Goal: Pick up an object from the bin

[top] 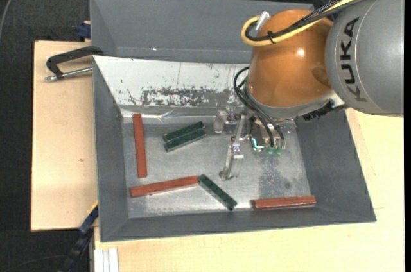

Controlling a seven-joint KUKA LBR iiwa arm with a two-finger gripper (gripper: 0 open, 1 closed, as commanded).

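Uppermost and closest, the grey KUKA arm (372, 46) comes in from the view's right, with the rounded orange wrist cover (286, 65) and a yellow cable (334, 1) looped across its top. Below the cover hangs the pincer (227, 173), reaching down over the middle of the grey metal bin (109, 200). Whether it is open or shut cannot be told from this angle, and nothing can be seen gripped in it.

On the bin floor, a red-brown bar (284, 203) lies flat by the front wall, nearer than the pincer and off to its right in the view. A short dark green bar (216, 192) lies slantwise just in front of the pincer's tip. Its upper end is the closest thing to the tip, though whether the two touch cannot be made out. A second red-brown bar (164, 187) lies just beside that green bar's upper end and stretches away to the pincer's left.

Farther back and well to the pincer's left, a third red-brown bar (139, 145) runs front to back along the side wall. Beyond the pincer and somewhat left, a chunkier dark green block (184, 135) lies tilted, near the far wall's foot.
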